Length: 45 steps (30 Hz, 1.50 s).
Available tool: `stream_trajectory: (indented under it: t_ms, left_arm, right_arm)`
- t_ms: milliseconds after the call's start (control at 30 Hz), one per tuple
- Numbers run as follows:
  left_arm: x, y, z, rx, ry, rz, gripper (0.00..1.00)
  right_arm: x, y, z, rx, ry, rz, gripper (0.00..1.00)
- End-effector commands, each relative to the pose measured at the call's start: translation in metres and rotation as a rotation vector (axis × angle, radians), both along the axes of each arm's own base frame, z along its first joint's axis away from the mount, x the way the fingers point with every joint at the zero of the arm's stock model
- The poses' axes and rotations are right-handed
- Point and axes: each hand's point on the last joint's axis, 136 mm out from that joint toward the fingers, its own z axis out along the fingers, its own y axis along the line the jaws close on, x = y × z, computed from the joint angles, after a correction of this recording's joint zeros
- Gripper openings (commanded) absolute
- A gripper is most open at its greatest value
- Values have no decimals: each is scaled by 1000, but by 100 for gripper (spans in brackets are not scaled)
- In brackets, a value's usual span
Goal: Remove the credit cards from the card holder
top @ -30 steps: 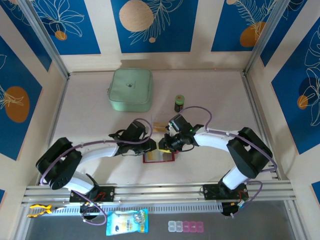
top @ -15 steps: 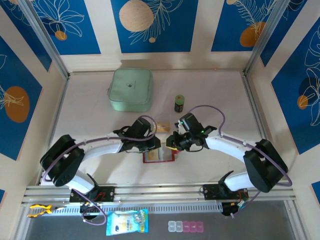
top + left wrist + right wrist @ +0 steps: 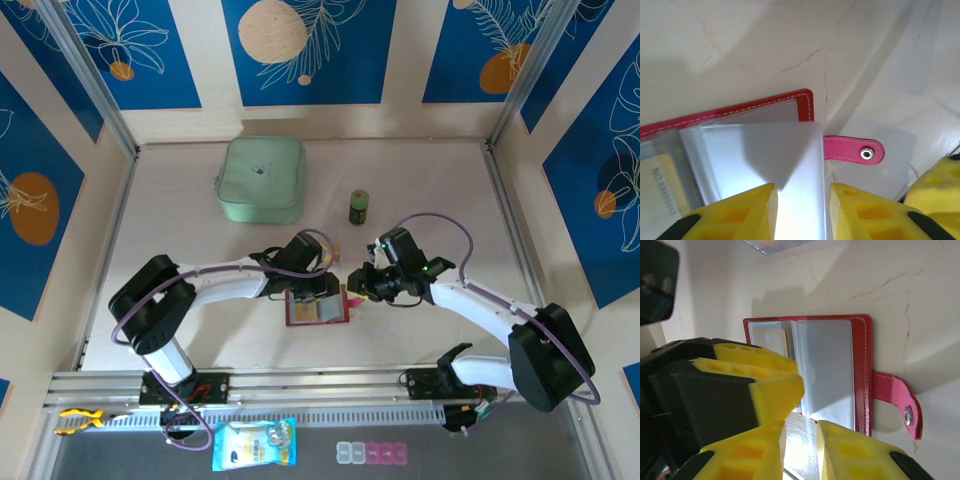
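Card holder (image 3: 318,309) lies open on the tabletop (image 3: 200,260); left end effector (image 3: 801,210), part-open, straddles its clear pocket (image 3: 765,155), right end effector (image 3: 801,440) narrowly open and empty beside it.

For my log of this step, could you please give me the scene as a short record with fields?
holder: red, open flat on the table, strap sticking out sideways
card: one tan card inside the holder
left gripper: jaws apart, over the clear pocket page
right gripper: by the holder's strap edge; narrow gap, grip unclear
beyond: green case and small jar, apart from the holder
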Motion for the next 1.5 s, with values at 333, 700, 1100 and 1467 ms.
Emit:
stream_trajectory:
  t_ms: [333,700,1100,1467]
  left_arm:
    - [4,-18,6,-6,-23,-43,37]
    - [3,18,10,-37,-38,27,33]
    - [-10,75,5,-45,-41,129,27]
    - [-19,99,-4,-34,-31,176,23]
  right_arm:
    - [-15,-10,3,5,25,5,25]
    - [-6,9,1,11,45,25,25]
    - [-3,61,-13,-19,86,123,24]
    - [-5,83,-34,-40,136,182,24]
